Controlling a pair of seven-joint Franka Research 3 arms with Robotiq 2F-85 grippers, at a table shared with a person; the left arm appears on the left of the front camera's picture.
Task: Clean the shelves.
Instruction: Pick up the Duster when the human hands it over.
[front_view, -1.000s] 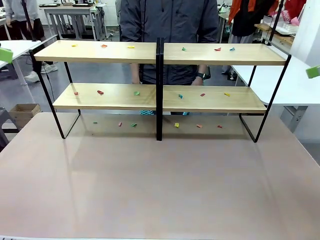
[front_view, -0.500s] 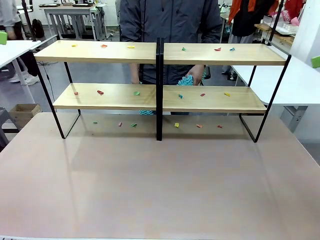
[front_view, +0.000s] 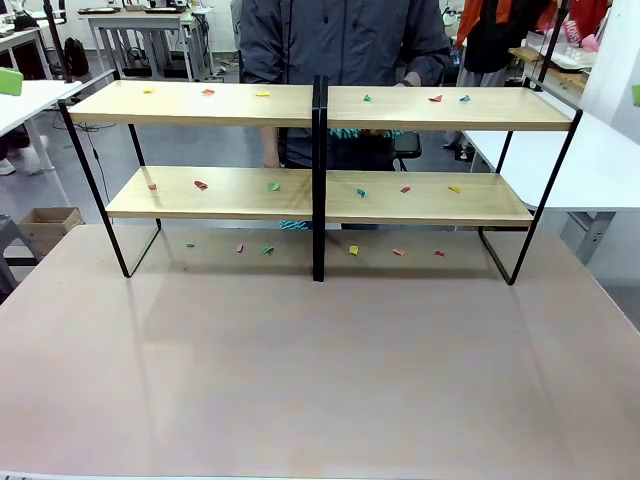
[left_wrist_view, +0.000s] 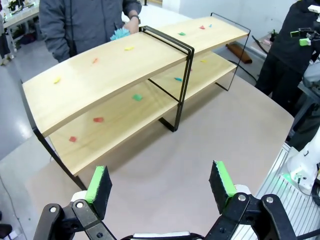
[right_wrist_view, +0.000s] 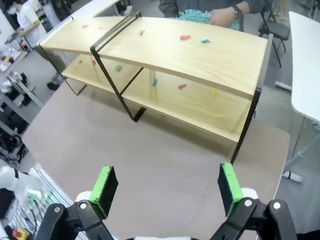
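**Left gripper** (left_wrist_view: 160, 181): fingers spread wide, nothing between them. It hangs over the bench (front_view: 320, 400) on the robot's side, well apart from the rack.

**The shelves** (front_view: 230, 195): stand across the far half of the bench.
- 2 tiers and 4 boards, split by a black centre post.
- Each board carries 3 small coloured scraps (front_view: 201, 185).
- 6 more scraps lie on the bench beneath the rack.

**Person's hand** (right_wrist_view: 225, 17): at the back edge of the upper right board, holding a teal duster (right_wrist_view: 197, 16).

**Right gripper** (right_wrist_view: 166, 187): fingers parted, empty, also well back from the rack.

**Risks (judged, not seen):**
- A sweep of the duster could push scraps off a board onto the bench or floor, spreading the litter.
- An arm reaching in on the right could meet the person's hand.
- A knock could shift the thin frame.
- The flat scraps may slip from the broad fingers.
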